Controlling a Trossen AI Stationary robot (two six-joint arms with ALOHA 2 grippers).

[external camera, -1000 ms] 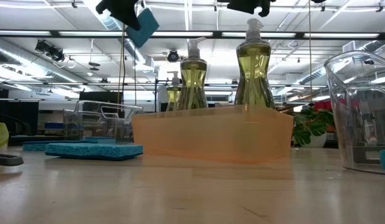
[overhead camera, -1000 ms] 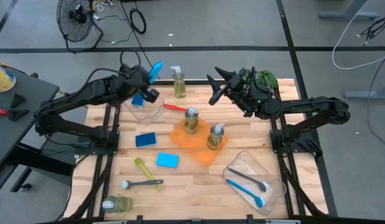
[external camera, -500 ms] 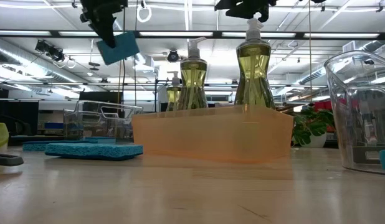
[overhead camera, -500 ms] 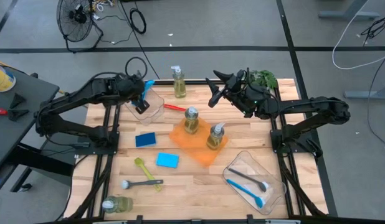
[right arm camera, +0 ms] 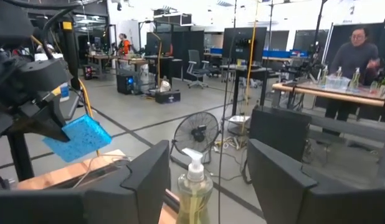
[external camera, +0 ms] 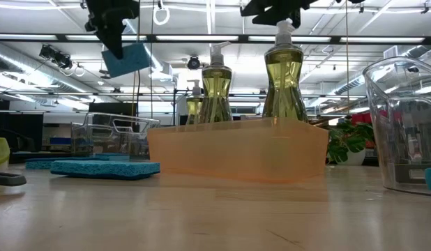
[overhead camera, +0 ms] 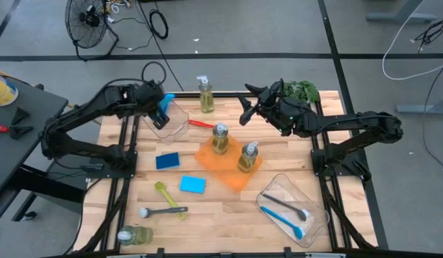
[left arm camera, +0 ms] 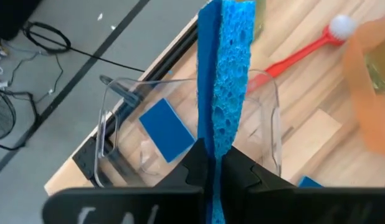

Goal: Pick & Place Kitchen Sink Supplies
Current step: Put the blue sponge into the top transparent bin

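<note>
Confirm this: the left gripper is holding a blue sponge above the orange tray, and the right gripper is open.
Not the orange tray. In the left wrist view the left gripper holds the blue sponge above the clear bin with another sponge inside. The right gripper is open, as stated.

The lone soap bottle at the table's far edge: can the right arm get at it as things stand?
Probably yes. The right gripper is open in the air beside the soap bottle, with nothing between them.
</note>
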